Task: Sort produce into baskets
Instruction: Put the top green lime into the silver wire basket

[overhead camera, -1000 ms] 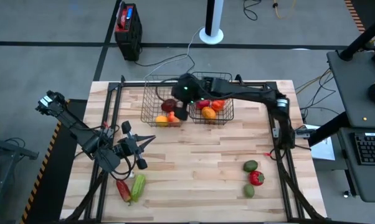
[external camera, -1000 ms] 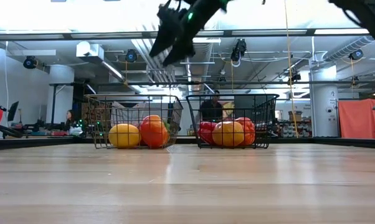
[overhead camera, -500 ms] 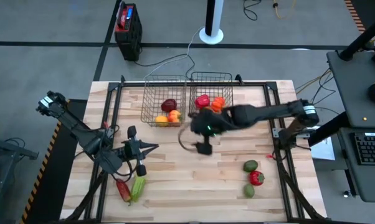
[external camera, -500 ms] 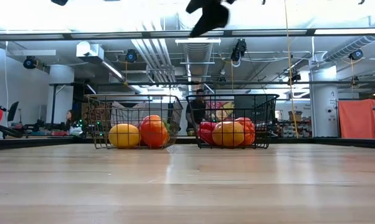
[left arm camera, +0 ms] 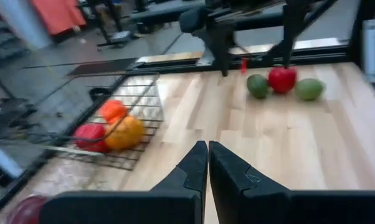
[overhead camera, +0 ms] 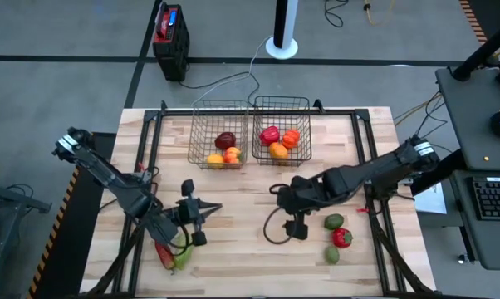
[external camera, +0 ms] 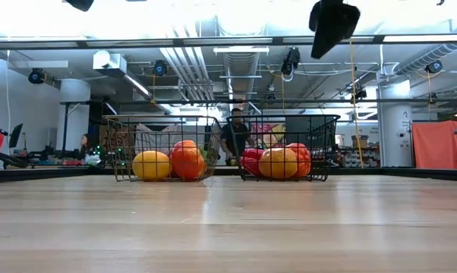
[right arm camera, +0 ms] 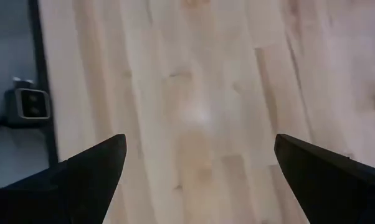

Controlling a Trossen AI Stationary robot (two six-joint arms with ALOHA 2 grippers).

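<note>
Two wire baskets stand side by side at the table's far edge. The left basket (overhead camera: pixel 217 133) holds dark red, orange and yellow produce, the right basket (overhead camera: pixel 281 124) red and orange pieces. Two green pieces (overhead camera: pixel 334 221) and a red pepper (overhead camera: pixel 341 238) lie on the table near the right. A red pepper (overhead camera: pixel 163 252) and a long green one (overhead camera: pixel 182 251) lie near the left, partly under my left arm. My left gripper (overhead camera: pixel 217 207) is shut and empty above the table. My right gripper (overhead camera: pixel 286 209) hovers wide open over bare wood (right arm camera: pixel 200 124), left of the green and red pieces.
A black and red box (overhead camera: pixel 170 31) and a white stand (overhead camera: pixel 281 33) sit on the floor beyond the table. A small grey camera unit (right arm camera: pixel 28 103) sits at the table's edge. Bare wood lies at the table's middle and near edge. A person shows behind the baskets (external camera: pixel 232 140).
My right gripper has swung from over the baskets toward the table's near edge and right, sinking a little and tipping, still wide open and empty. My left gripper has moved a little toward the near edge and down, still shut.
</note>
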